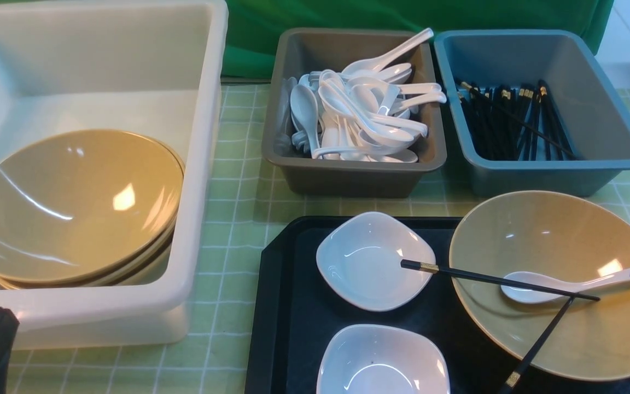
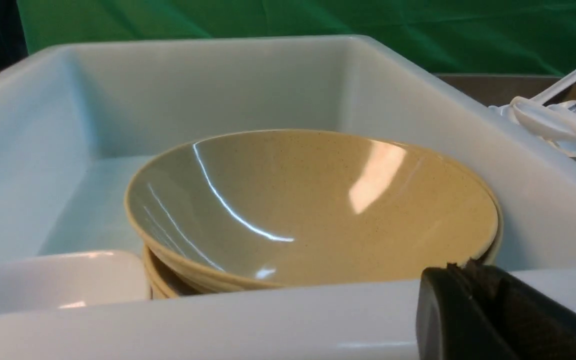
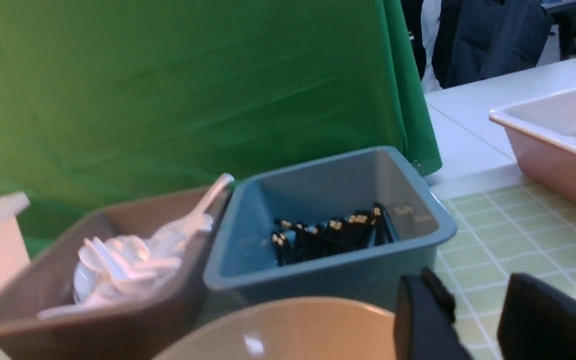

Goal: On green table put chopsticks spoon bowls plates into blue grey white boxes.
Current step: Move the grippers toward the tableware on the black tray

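On the black tray [image 1: 287,306] lie two white plates [image 1: 369,262] [image 1: 380,366] and a tan bowl [image 1: 517,235]. The spoon [image 1: 566,285] with blue characters rests in that bowl. Two chopsticks [image 1: 490,280] cross over it, one reaching onto the far plate. More bowls [image 1: 74,208] are stacked in the white box [image 1: 205,164]. My left gripper [image 2: 460,267] is shut and empty, just outside that box's near wall. My right gripper [image 3: 473,282] is open with nothing between its fingers, beside the bowl's rim [image 3: 288,325] and short of the blue box [image 3: 328,280].
The grey box [image 1: 348,180] holds several plain white spoons, and the blue box [image 1: 539,175] holds several black chopsticks. Both stand on the green table [image 1: 238,230] behind the tray. A pink bin [image 3: 558,150] stands off to the side on the green table.
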Controlling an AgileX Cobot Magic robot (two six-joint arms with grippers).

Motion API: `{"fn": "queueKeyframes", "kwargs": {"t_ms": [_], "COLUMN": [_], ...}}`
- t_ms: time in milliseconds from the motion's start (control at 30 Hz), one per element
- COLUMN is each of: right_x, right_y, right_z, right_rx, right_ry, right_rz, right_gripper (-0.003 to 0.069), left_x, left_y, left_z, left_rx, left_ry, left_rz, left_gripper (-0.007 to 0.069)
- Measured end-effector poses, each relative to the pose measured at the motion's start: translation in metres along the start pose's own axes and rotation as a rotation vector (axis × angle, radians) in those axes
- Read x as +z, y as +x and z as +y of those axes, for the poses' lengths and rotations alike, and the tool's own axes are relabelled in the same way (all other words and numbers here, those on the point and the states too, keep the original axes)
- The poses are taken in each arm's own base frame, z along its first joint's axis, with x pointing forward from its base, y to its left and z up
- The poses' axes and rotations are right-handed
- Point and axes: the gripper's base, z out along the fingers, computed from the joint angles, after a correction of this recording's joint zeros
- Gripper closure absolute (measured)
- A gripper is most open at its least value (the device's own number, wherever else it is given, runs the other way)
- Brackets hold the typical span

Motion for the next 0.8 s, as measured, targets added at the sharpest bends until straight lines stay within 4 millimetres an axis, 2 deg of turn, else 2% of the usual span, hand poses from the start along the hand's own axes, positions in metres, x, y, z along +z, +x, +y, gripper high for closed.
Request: {"fn": "queueKeyframes", "kwargs": {"t_ms": [100, 167, 300, 333, 367, 400, 433, 500, 600, 633, 667, 700, 733, 800], "right_x": [0.000, -0.001, -0.002, -0.003, -0.004, -0.006, -0.007, -0.006, 0.004, 0.012, 0.028, 0.031, 0.051, 0.072], "right_y": [-0.004, -0.012, -0.019, -0.033, -0.038, -0.055, -0.061, -0.101, -0.132, -0.142, -0.153, -0.153, -0.155, -0.148], "right_z": [0.003, 0.007, 0.009, 0.014, 0.016, 0.022, 0.024, 0.037, 0.046, 0.049, 0.051, 0.051, 0.051, 0.047], "right_rx": [0.068, 0.135, 0.154, 0.156, 0.156, 0.156, 0.156, 0.153, 0.133, 0.120, 0.083, 0.070, 0.017, -0.062], "right_ry": [-0.031, -0.086, -0.096, -0.102, -0.104, -0.109, -0.109, -0.089, -0.040, -0.014, 0.037, 0.044, 0.099, 0.149], "right_rz": [-0.048, -0.127, -0.145, -0.169, -0.178, -0.200, -0.206, -0.205, -0.149, -0.111, -0.029, -0.016, 0.094, 0.222], "right_gripper": [0.0423, 0.0423, 0.0423, 0.0423, 0.0423, 0.0423, 0.0423, 0.0423, 0.0423, 0.0423, 0.0423, 0.0423, 0.0423, 0.0423], "left_x": [0.000, -0.004, -0.010, -0.014, -0.015, -0.019, -0.020, -0.026, -0.023, -0.017, -0.005, -0.003, 0.013, 0.029], "left_y": [-0.009, -0.025, -0.041, -0.051, -0.052, -0.066, -0.070, -0.106, -0.144, -0.154, -0.170, -0.172, -0.182, -0.186], "left_z": [0.000, 0.002, 0.008, 0.011, 0.011, 0.012, 0.012, 0.011, 0.009, 0.009, 0.007, 0.007, 0.006, 0.005], "left_rx": [-0.108, -0.285, -0.435, -0.517, -0.523, -0.555, -0.560, -0.578, -0.561, -0.547, -0.505, -0.498, -0.453, -0.393], "left_ry": [0.009, 0.017, 0.021, 0.026, 0.027, 0.041, 0.046, 0.076, 0.094, 0.091, 0.084, 0.083, 0.072, 0.060], "left_rz": [-0.096, -0.284, -0.475, -0.559, -0.564, -0.587, -0.590, -0.563, -0.466, -0.412, -0.313, -0.300, -0.186, -0.062], "left_gripper": [0.0626, 0.0626, 0.0626, 0.0626, 0.0626, 0.0626, 0.0626, 0.0626, 0.0626, 0.0626, 0.0626, 0.0626, 0.0626, 0.0626]}}
